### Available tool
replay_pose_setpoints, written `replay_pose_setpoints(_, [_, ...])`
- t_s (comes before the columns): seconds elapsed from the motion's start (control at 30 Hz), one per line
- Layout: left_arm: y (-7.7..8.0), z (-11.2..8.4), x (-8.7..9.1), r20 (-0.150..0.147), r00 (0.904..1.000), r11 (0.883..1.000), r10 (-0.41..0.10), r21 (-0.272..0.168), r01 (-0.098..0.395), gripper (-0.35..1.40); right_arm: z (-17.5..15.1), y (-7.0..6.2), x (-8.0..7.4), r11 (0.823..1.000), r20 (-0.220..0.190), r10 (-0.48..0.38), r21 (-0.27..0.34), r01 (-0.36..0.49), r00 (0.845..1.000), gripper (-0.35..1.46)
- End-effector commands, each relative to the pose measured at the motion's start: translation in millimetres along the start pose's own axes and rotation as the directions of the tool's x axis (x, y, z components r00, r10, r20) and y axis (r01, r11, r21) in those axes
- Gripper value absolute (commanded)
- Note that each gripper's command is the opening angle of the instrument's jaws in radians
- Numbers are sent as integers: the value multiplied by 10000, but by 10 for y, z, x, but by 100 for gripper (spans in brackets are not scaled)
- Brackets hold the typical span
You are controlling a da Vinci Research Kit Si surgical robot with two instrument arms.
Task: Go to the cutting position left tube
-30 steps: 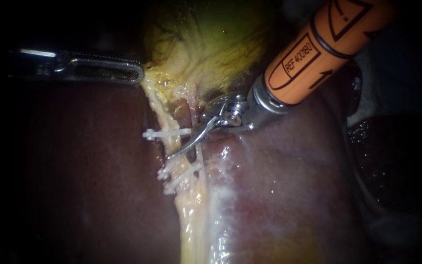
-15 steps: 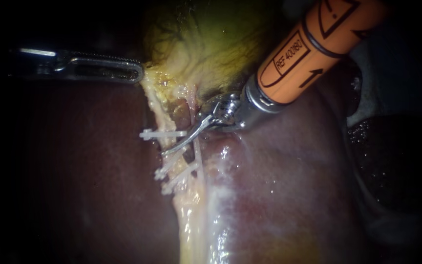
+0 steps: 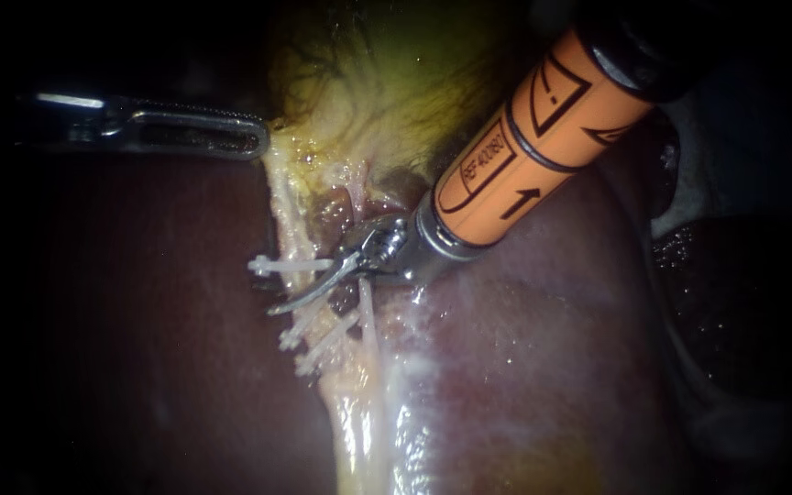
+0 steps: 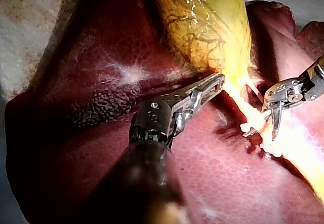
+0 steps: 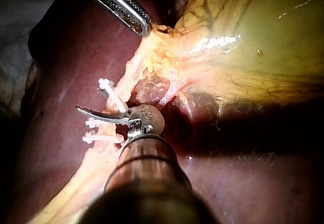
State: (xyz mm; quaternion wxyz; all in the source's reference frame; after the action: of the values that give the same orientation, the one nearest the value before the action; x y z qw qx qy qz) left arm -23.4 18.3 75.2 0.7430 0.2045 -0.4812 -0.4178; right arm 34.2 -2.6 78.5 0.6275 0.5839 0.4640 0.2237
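Pale surface (image 4: 20,26), perhaps cloth, dim surroundings.

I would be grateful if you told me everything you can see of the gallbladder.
The gallbladder is a yellow-green, glossy sac laced with dark branching lines, lying on the dark red liver. It narrows to pale, fatty tissue, whose edge the left tool grips. Its far end runs out of view.

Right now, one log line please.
left instrument: grips gallbladder | right instrument: tip across left tube, between clips | cut: not yet
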Motion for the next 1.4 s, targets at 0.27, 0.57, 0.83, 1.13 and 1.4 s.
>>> replay_pose_setpoints(0.27, [0,0,0,-2,10000,10000,-3,3,3,-35,5,2,3,9951,-582,-989,-34,989,9934,60])
replay_pose_setpoints(0.57, [0,-1,-1,-3,10000,10000,-4,5,4,-35,9,0,3,8787,-1063,-4771,-720,4718,8724,63])
replay_pose_setpoints(0.83, [0,-2,-1,-6,10000,10000,-4,10,4,-35,29,-7,0,7835,-998,-6182,-1576,6011,7796,82])
replay_pose_setpoints(1.13, [0,-2,-1,-6,10000,10000,-4,12,4,-35,41,-11,2,7641,-950,-6393,-1899,6165,7631,99])
replay_pose_setpoints(1.4, [0,-3,-1,-8,10000,10000,-7,15,7,-35,42,-11,3,7362,-841,-6700,-2034,6455,7376,109])
